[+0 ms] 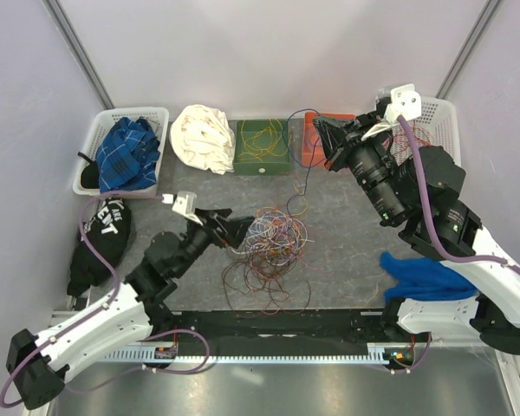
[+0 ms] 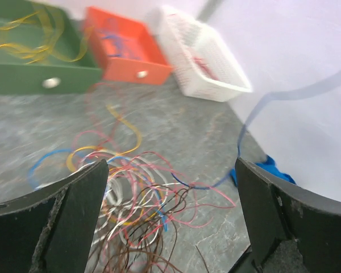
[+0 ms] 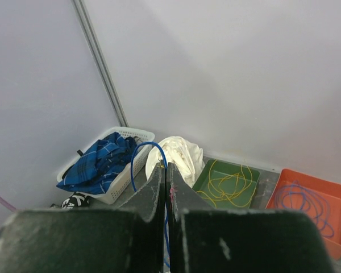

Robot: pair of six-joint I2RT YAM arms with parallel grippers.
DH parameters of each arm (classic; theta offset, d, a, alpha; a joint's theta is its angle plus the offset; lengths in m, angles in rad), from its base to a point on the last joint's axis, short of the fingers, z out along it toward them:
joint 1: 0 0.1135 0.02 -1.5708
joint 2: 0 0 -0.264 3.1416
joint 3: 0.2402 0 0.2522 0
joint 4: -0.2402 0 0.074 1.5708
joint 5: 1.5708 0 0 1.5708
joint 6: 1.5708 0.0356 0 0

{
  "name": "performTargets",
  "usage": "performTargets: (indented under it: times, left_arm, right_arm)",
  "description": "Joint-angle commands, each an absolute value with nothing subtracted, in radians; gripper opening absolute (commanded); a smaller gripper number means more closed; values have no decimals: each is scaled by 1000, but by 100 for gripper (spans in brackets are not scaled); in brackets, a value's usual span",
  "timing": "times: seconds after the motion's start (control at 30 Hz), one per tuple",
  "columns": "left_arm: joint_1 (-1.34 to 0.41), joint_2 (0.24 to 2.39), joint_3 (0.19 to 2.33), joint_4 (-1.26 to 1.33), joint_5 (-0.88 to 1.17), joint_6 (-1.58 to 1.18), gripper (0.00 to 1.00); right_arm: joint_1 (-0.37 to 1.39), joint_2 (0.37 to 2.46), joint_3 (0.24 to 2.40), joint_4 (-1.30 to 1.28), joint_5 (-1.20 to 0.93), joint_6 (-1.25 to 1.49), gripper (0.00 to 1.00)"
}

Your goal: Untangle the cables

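The right gripper point(image 3: 165, 179) is pinched shut on a blue cable point(image 3: 137, 154), raised at the far right by the orange tray point(image 3: 332, 233). The cable arches up past its fingers and, in the top view, trails down toward the tangle of cables point(image 1: 273, 238) lying mid-table. The left gripper point(image 2: 170, 170) has its jaws spread wide with nothing between them, well above the table at the tangle's left edge over red, white, yellow and brown strands. Left of the orange tray sits a green tray point(image 1: 260, 166) holding yellow cables, then a white cloth point(image 1: 204, 139), then a white basket point(image 1: 143, 111) with a blue plaid cloth point(image 1: 126, 152) in it. A blue cloth point(image 1: 425, 277) lies near the right arm's base.
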State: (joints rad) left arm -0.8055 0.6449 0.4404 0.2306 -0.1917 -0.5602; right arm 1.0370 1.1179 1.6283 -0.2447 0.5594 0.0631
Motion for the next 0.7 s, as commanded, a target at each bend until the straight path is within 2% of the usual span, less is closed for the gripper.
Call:
performTargets:
  times: [0.0,0.33,0.57,0.67]
  left_arm:
    - [-819,712,310,886,21,-376,100]
    - [-891,980,376,1025,112,-256,99]
    - [-905,1149,471,1058,152,-252,93]
    - [-905,1250,517,1089,152,-271,87]
  right_arm:
    - [1035,1130,1713,-307,583,86,0]
    - [1035,1146,1761,-370,535,146,0]
    - [1037,1144,1749,-376,511,166,0]
    - [1035,1144,1740,-379,502,172,0]
